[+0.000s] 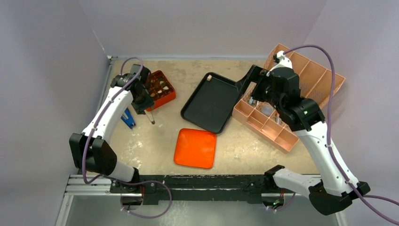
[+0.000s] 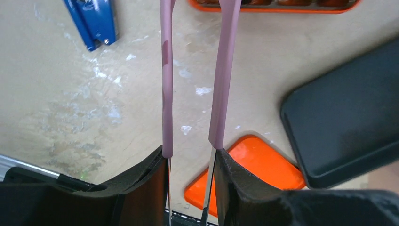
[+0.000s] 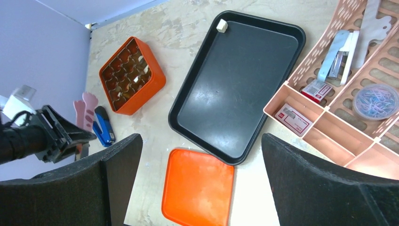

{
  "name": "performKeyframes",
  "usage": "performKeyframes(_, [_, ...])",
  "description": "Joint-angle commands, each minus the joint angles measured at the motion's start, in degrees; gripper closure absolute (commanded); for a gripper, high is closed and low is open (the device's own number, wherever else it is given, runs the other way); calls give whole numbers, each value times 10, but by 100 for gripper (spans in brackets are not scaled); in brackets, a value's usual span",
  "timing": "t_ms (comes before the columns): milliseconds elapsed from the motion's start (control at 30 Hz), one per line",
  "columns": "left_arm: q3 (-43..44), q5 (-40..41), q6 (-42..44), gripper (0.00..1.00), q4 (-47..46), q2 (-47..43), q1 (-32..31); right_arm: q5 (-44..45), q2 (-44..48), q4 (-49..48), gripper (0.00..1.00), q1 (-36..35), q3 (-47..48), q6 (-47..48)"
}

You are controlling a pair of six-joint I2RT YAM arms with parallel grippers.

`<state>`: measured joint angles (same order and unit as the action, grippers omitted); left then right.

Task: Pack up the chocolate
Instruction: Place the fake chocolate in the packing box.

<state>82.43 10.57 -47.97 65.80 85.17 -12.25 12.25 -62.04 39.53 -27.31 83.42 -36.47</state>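
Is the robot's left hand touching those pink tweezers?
Touching. The left wrist view shows the pink tweezers running between the fingers of the left hand, with each finger pressed against the outside of one tweezer arm.

Zero readable text in any of these views, sorry folks.

The only print I can spot is in the right wrist view. A small red-and-white box (image 3: 316, 89) and a pale box (image 3: 292, 117) with a grey and red label lie in neighbouring compartments of the peach organizer (image 3: 310, 56). Both labels are way too small and smeared to make out a single letter, number or brand. In the overhead view those boxes are just specks.
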Motion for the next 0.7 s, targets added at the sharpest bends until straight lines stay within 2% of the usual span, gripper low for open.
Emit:
performKeyframes(0, [-52, 30, -31, 64, -25, -20, 12, 0, 16, -25, 1, 1, 2, 20])
performKeyframes(400, [-167, 24, -39, 64, -101, -7, 21, 2, 12, -14, 1, 1, 9, 16])
performKeyframes(667, [-223, 20, -38, 59, -152, 13, 22, 8, 8, -4, 1, 1, 11, 14])
